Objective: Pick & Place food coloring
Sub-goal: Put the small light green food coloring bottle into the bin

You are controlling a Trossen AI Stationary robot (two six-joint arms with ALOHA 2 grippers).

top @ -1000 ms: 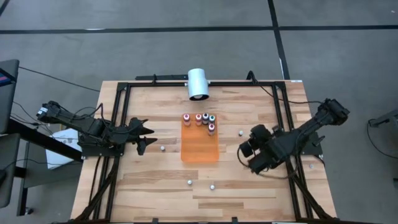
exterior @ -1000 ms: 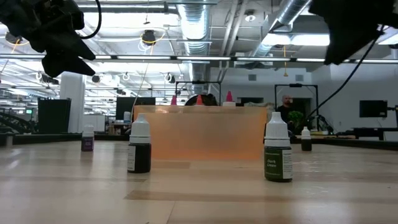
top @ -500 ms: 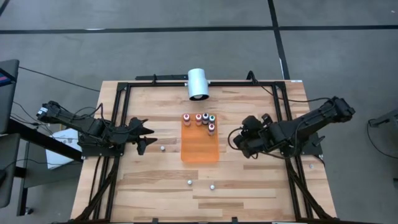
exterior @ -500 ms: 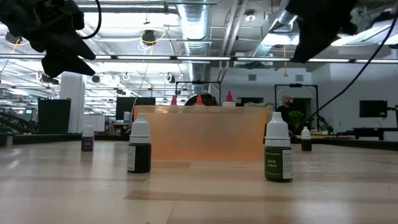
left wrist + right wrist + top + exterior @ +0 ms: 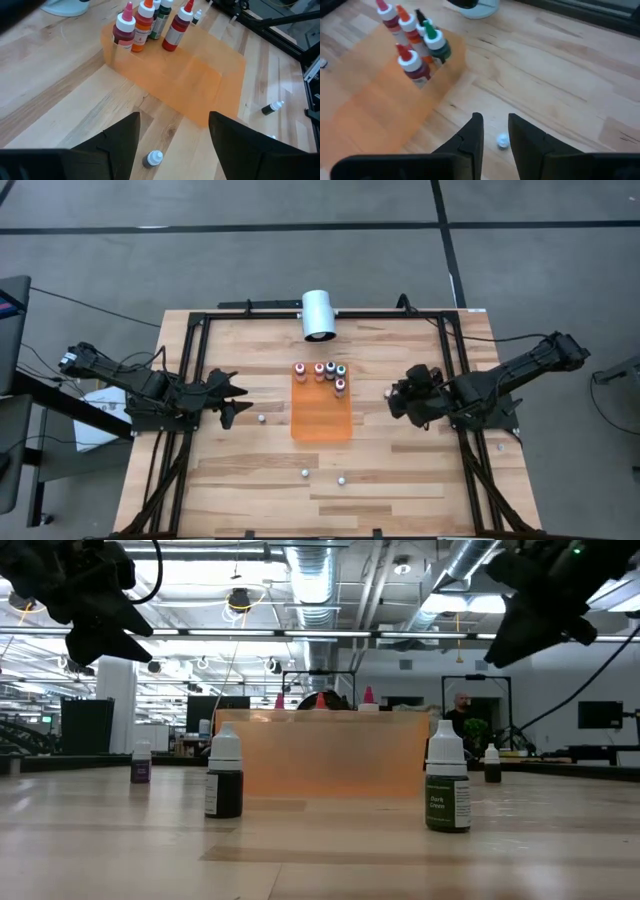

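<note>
While the left gripper (image 5: pixel 232 400) waits left of centre in the high view with fingers spread wide and empty, the right gripper (image 5: pixel 395 400) hovers right of centre, fingers (image 5: pixel 472 134) narrow with a slim gap, gripping nothing. Five food coloring bottles (image 5: pixel 320 372) stand clustered in the top end of the orange bin (image 5: pixel 321 415), centre frame. Loose bottles lie on the table (image 5: pixel 250 480): one (image 5: pixel 387 392) just off the right gripper's tips, one (image 5: pixel 261 418) right of the left gripper, two (image 5: pixel 323 476) at lower centre. White cylinder (image 5: pixel 318 315) sits at top centre.
</note>
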